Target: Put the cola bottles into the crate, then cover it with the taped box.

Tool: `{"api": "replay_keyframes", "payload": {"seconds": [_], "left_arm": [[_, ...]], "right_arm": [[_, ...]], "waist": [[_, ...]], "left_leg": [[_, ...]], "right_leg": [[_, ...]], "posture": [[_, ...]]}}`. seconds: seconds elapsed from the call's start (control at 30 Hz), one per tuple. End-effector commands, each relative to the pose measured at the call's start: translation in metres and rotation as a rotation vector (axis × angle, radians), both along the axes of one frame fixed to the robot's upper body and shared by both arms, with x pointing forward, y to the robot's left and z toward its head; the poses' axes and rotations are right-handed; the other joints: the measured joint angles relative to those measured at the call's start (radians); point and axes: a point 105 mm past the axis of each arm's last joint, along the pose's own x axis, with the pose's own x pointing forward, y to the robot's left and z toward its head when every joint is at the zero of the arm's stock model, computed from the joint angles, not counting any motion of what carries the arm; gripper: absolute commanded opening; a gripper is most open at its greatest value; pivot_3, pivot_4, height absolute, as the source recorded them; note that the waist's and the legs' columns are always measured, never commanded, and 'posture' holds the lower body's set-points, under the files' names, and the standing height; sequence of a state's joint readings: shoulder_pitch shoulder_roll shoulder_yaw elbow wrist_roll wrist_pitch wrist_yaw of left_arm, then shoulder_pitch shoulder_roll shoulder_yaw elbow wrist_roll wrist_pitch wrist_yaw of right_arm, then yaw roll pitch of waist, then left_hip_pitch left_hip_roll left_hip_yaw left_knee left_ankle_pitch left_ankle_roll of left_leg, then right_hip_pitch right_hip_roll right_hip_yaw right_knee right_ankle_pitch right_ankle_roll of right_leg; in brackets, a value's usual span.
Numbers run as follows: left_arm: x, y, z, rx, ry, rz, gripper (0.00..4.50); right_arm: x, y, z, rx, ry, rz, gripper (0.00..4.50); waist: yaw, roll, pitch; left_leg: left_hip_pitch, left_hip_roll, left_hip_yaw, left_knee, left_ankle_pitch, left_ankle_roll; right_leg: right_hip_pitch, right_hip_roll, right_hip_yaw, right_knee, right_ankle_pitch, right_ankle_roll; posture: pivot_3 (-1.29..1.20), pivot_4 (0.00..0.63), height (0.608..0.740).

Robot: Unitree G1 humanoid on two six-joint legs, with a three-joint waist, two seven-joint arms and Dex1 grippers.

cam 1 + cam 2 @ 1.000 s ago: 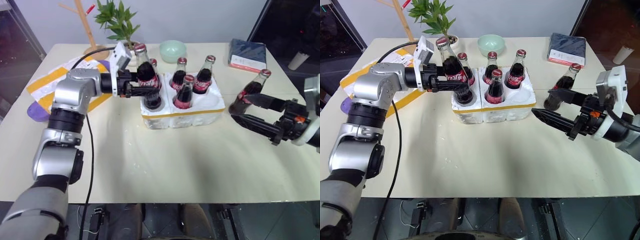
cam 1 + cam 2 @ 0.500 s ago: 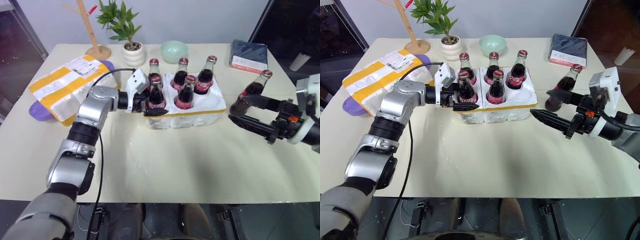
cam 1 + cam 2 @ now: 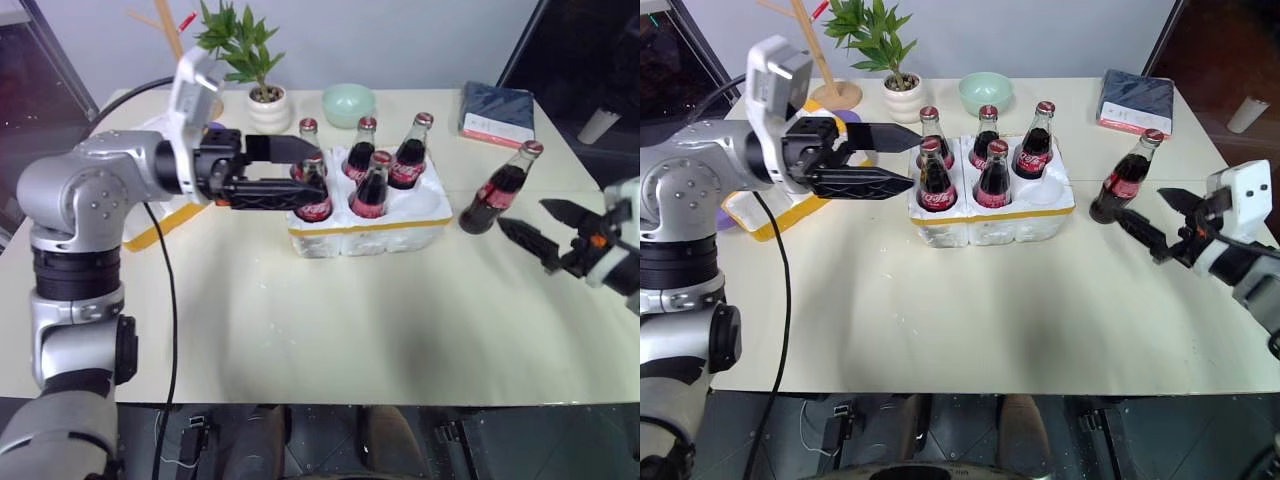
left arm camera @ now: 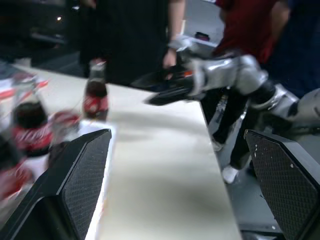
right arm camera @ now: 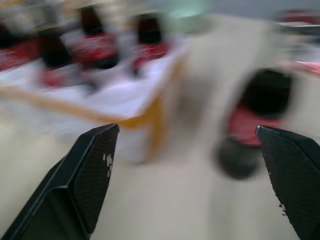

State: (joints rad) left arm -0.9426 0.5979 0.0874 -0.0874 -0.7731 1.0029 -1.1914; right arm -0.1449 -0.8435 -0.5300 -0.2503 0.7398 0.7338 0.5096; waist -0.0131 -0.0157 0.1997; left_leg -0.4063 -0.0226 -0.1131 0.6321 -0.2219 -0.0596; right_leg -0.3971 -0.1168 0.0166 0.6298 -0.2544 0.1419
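Left claw released cola bottle into crate, lifted.

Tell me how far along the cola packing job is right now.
Done: five cola bottles stand in the crate. In hand: nothing; the left gripper is open beside the crate, and the right gripper is open near the sixth bottle, which stands on the table. Left: seat that bottle in the empty well, then cover the crate with the taped box.

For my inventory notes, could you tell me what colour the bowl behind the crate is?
The bowl is pale mint green, clearest in the right eye view.
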Motion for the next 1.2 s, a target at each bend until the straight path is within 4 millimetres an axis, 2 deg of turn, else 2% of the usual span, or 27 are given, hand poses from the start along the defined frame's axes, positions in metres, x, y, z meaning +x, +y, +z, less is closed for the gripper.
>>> {"api": "replay_keyframes", "payload": {"seconds": [0.03,0.27,0.5,0.67,0.7,0.73,0.83,0.87,0.97,1.03,1.1,1.2], "left_arm": [[0.002,-0.011,0.0,0.004,-0.038,0.033,4.44],[-0.002,-0.02,-0.005,0.021,-0.072,0.03,4.44],[0.0,-0.016,-0.009,0.033,-0.076,0.054,4.44],[0.001,-0.018,-0.008,0.029,-0.08,0.06,4.44],[0.002,-0.018,-0.008,0.03,-0.082,0.062,4.5],[0.002,-0.019,-0.009,0.031,-0.084,0.064,4.5],[0.003,-0.017,-0.008,0.03,-0.088,0.071,4.5],[0.003,-0.017,-0.008,0.029,-0.089,0.073,4.5],[0.005,-0.014,-0.009,0.026,-0.084,0.087,4.5],[0.006,-0.011,-0.01,0.021,-0.075,0.103,4.5],[0.007,-0.007,-0.012,0.022,-0.068,0.121,4.5],[0.01,0.0,-0.016,0.029,-0.067,0.158,4.5]], "right_arm": [[0.022,-0.014,-0.005,0.019,-0.022,-0.087,4.5],[0.053,-0.016,-0.017,0.049,-0.015,-0.137,4.5],[0.077,-0.006,-0.024,0.097,-0.006,-0.106,4.5],[0.094,-0.009,-0.031,0.145,-0.001,-0.123,4.5],[0.096,-0.009,-0.031,0.145,-0.005,-0.125,4.09],[0.097,-0.01,-0.031,0.143,-0.007,-0.124,3.94],[0.097,-0.008,-0.029,0.125,-0.024,-0.11,2.78],[0.096,-0.008,-0.028,0.118,-0.03,-0.106,2.81],[0.091,-0.012,-0.005,0.077,-0.157,-0.124,2.81],[0.084,-0.012,0.025,0.12,-0.278,-0.114,2.81],[0.072,-0.001,0.057,0.215,-0.376,-0.027,2.81],[0.053,0.027,0.09,0.331,-0.426,0.153,2.81]], "waist": [[-0.002,0.0,0.0],[-0.008,0.001,0.0],[-0.007,0.002,0.0],[-0.007,0.002,0.0],[-0.007,0.002,0.0],[-0.006,0.002,0.0],[-0.006,0.002,0.0],[-0.007,0.002,0.0],[-0.006,0.002,0.001],[-0.007,0.004,0.001],[-0.008,0.009,0.004],[-0.015,0.013,0.007]], "left_leg": [[0.0,0.0,0.0,0.0,0.0,0.0],[-0.002,0.0,0.0,-0.004,0.0,0.0],[-0.002,0.0,0.0,-0.003,0.0,-0.001],[-0.002,0.0,0.001,-0.003,0.001,-0.001],[-0.002,0.0,0.001,-0.003,0.001,-0.001],[-0.002,0.0,0.001,-0.003,0.001,-0.001],[-0.002,0.0,0.001,-0.004,0.001,-0.001],[-0.002,0.0,0.001,-0.004,0.001,-0.001],[-0.002,0.0,0.001,-0.004,0.001,-0.001],[-0.003,0.0,0.001,-0.004,0.001,-0.001],[-0.003,0.0,0.001,-0.004,0.001,-0.001],[-0.003,0.0,0.002,-0.005,0.001,-0.001]], "right_leg": [[0.0,0.0,0.0,0.0,0.0,0.0],[-0.007,0.001,0.0,0.003,0.001,0.0],[-0.006,0.001,0.001,0.003,0.001,0.0],[-0.006,0.001,0.001,0.002,0.001,0.0],[-0.006,0.001,0.001,0.002,0.001,0.0],[-0.006,0.001,0.001,0.002,0.001,0.0],[-0.006,0.001,0.001,0.002,0.001,0.0],[-0.006,0.001,0.001,0.002,0.001,0.0],[-0.006,0.001,0.001,0.002,0.001,0.001],[-0.007,0.001,0.001,0.002,0.001,0.001],[-0.008,0.001,0.001,0.002,0.001,0.001],[-0.01,0.001,0.002,0.004,0.001,0.001]], "posture": [[0.0,0.15,0.739],[0.0,0.15,0.739],[0.0,0.15,0.739],[0.0,0.15,0.739],[0.0,0.15,0.739],[0.0,0.15,0.739],[0.0,0.15,0.739],[0.0,0.15,0.739],[0.0,0.15,0.739],[0.0,0.15,0.739],[0.0,0.15,0.739],[0.0,0.15,0.739]]}}
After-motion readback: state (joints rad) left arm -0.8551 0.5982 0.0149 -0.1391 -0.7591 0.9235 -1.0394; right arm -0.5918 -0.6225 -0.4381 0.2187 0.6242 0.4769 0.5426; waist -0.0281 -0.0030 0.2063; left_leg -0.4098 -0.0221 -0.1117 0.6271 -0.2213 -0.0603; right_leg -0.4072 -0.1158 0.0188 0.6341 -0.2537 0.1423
